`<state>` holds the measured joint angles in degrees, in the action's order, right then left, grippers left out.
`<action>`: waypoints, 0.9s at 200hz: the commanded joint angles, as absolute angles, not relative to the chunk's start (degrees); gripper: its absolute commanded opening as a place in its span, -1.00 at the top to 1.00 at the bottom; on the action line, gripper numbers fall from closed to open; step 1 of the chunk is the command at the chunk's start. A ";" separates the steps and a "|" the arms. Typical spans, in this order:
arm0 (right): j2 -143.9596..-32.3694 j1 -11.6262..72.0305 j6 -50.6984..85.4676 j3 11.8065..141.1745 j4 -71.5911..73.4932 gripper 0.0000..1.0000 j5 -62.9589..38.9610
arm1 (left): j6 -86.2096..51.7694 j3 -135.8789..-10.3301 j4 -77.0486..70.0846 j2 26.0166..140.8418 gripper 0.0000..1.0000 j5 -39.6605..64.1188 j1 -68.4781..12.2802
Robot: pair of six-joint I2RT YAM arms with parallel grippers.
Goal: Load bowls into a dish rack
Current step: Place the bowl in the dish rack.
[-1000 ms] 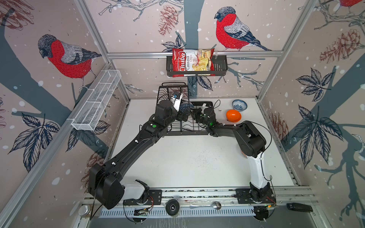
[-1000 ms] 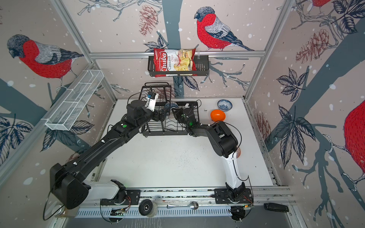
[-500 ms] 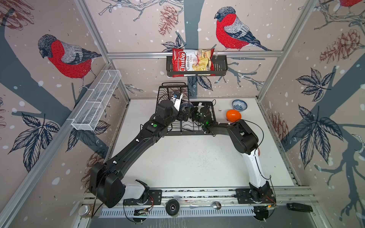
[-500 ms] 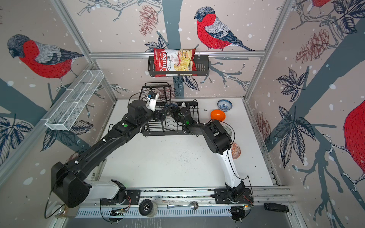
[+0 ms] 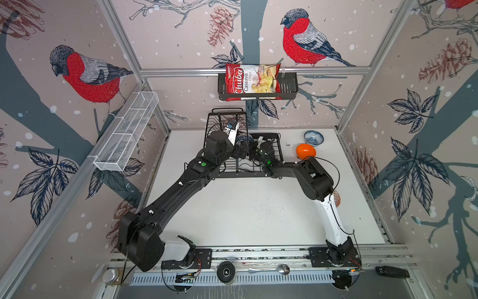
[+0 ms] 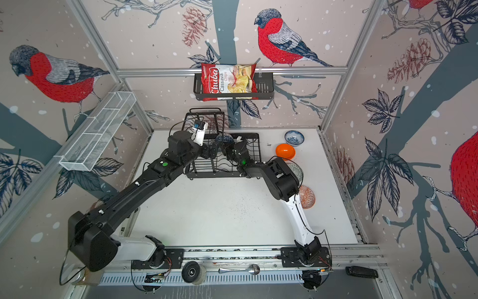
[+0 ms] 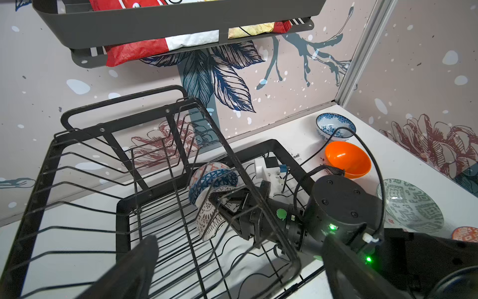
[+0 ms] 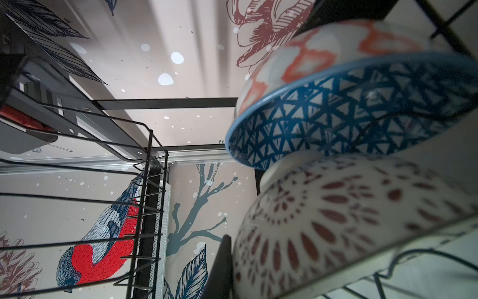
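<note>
Two bowls stand in the dish rack [image 5: 240,175]; four remain on the table [image 5: 245,207].

- Change: over the last second the right arm's elbow has swung in toward the rack, carrying the right gripper [image 7: 225,200] deeper among the lower-tier wires. The left arm has barely moved.
- Meaning: the second bowl is probably being seated; release is not yet made.
- In the rack: the blue triangle bowl [image 7: 214,181] on edge, with the white lattice bowl [image 7: 207,222] just in front of it.
- Right gripper: closed, apparently pinching the white lattice bowl's wall. The forearm lies low, reaching in from the rack's side.
- Left gripper [image 6: 210,152]: spread wide and empty, poised over the rack with the arm at long reach.
- On the table: blue-flowered bowl [image 5: 313,137], orange bowl [image 5: 306,151], grey-green bowl [image 7: 411,207], red-orange bowl [image 6: 306,196].
</note>
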<state>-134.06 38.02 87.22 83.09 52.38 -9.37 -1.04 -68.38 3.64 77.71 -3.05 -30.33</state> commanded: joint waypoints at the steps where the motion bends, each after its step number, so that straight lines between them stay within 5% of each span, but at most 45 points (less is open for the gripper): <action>1: -134.13 38.57 89.28 82.31 55.33 1.00 -9.37 | -0.37 -68.98 3.01 77.78 -0.96 -3.34 -30.23; 180: -131.66 38.76 91.24 79.30 54.17 0.60 -7.83 | -0.46 -69.17 3.34 78.05 -0.96 -3.87 -30.19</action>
